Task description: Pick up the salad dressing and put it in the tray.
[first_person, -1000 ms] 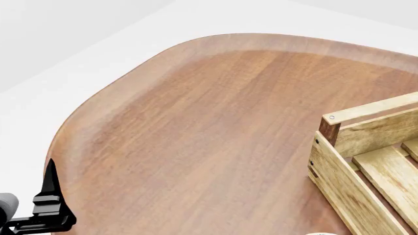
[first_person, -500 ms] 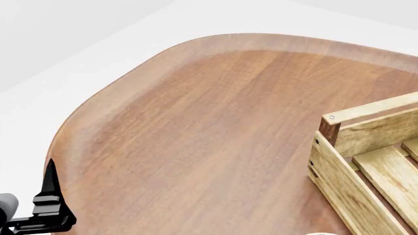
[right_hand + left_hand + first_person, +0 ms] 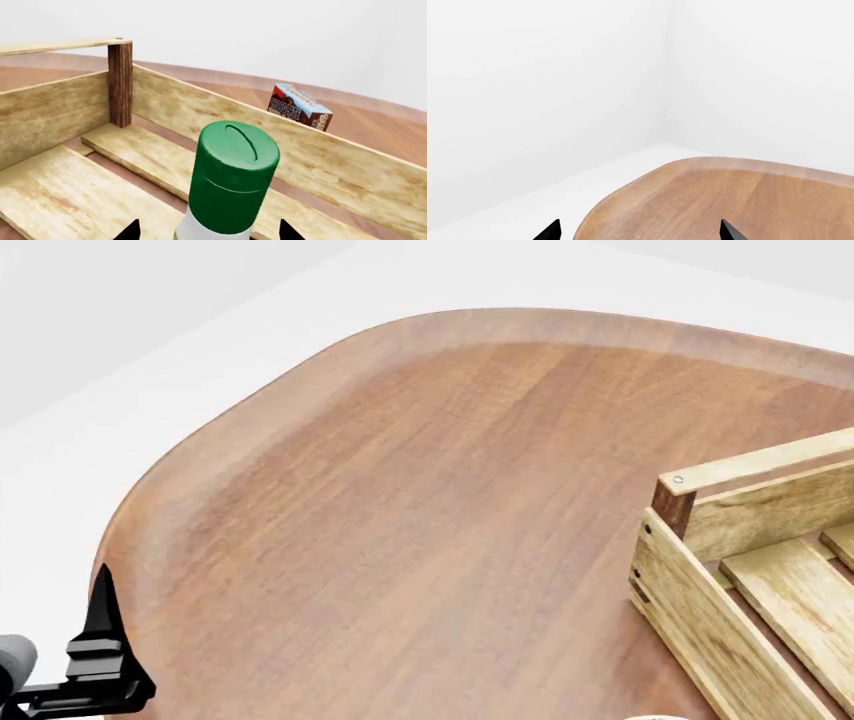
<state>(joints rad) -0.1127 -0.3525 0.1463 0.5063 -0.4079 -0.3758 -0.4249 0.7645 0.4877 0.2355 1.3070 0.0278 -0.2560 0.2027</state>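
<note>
Inside the tray (image 3: 60, 200), the salad dressing (image 3: 232, 180) stands between the right pincer's (image 3: 208, 231) parted tips, grip unclear.

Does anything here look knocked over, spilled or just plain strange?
Nothing stands out. The salad dressing sits upright between the right gripper fingertips above the tray floor; the chocolate box stands beyond its wall. No spills show.
</note>
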